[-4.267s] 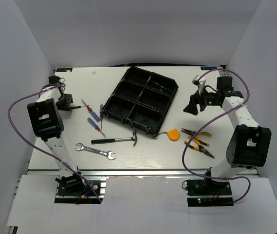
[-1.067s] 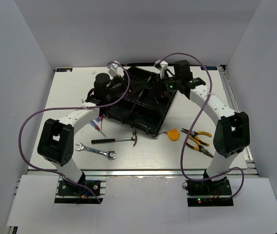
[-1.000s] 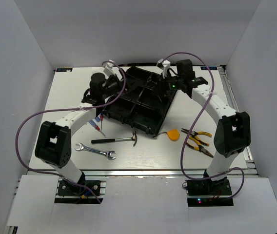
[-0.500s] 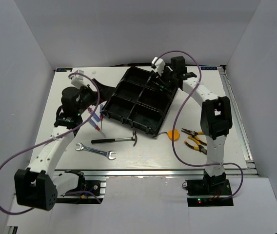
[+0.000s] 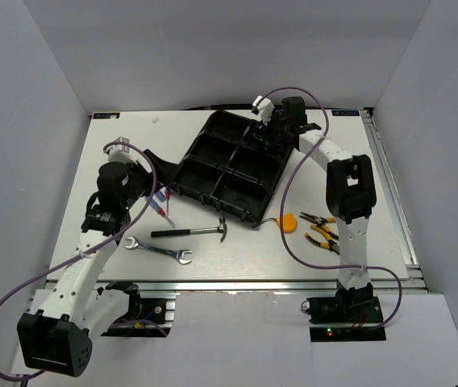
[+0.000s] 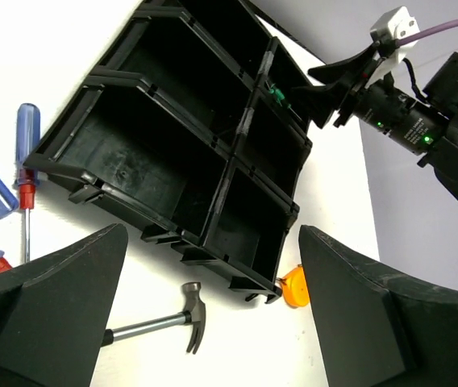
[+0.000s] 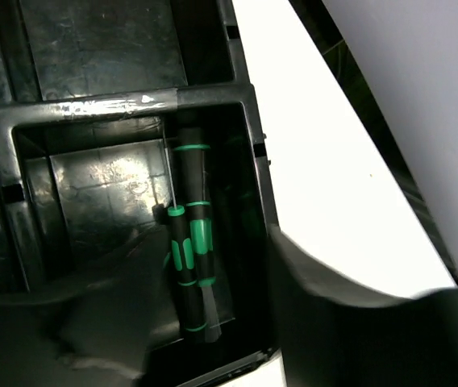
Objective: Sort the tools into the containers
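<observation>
The black tray of containers (image 5: 213, 173) lies tilted mid-table. My right gripper (image 5: 267, 137) hovers open over its far right compartment, where two black-green screwdrivers (image 7: 190, 258) lie side by side; the fingers (image 7: 334, 322) stand apart around them without touching. My left gripper (image 5: 155, 165) is wide open left of the tray, holding nothing. Red and blue screwdrivers (image 5: 161, 203) lie just below it. The hammer (image 5: 189, 232), wrench (image 5: 158, 249), orange tape measure (image 5: 288, 222) and yellow pliers (image 5: 326, 230) rest on the table in front of the tray.
In the left wrist view the tray (image 6: 189, 153), the hammer head (image 6: 193, 318) and the tape measure (image 6: 293, 289) show between my fingers (image 6: 43, 314), and blue screwdrivers beyond the left finger. White walls close in the table on three sides.
My right gripper has opened over the far right compartment, leaving a black-green screwdriver lying there. My left arm has drawn back from the tray toward the left.
</observation>
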